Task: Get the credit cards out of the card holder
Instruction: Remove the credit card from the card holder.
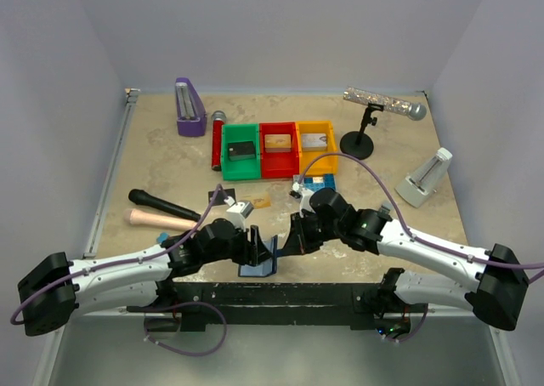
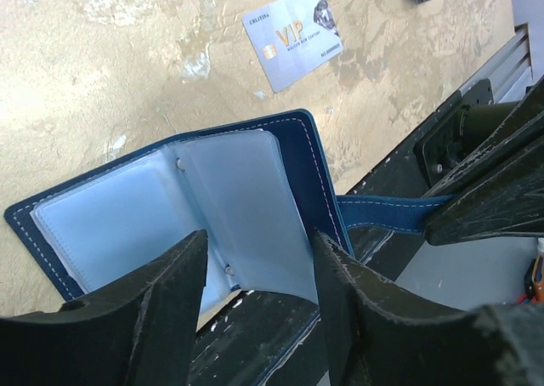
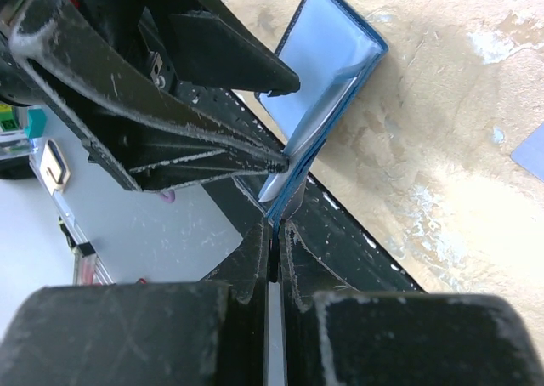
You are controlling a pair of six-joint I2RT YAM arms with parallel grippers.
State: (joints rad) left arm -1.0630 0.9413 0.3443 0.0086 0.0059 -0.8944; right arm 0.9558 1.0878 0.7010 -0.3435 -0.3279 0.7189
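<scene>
The card holder point(image 2: 316, 178) shows smooth navy leather-look skin with pale stitching; its inner pockets point(image 2: 238, 190) are cloudy, matt clear plastic. A silvery credit card point(image 2: 291, 36) (gold lettering) lies glossy on the mottled, stone-look table point(image 2: 102, 80). The left gripper point(image 2: 259, 237) is scuffed matt black plastic.

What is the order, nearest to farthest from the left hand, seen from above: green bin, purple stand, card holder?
1. card holder, right at the left hand.
2. green bin, centre, farther back.
3. purple stand, far left corner.
</scene>
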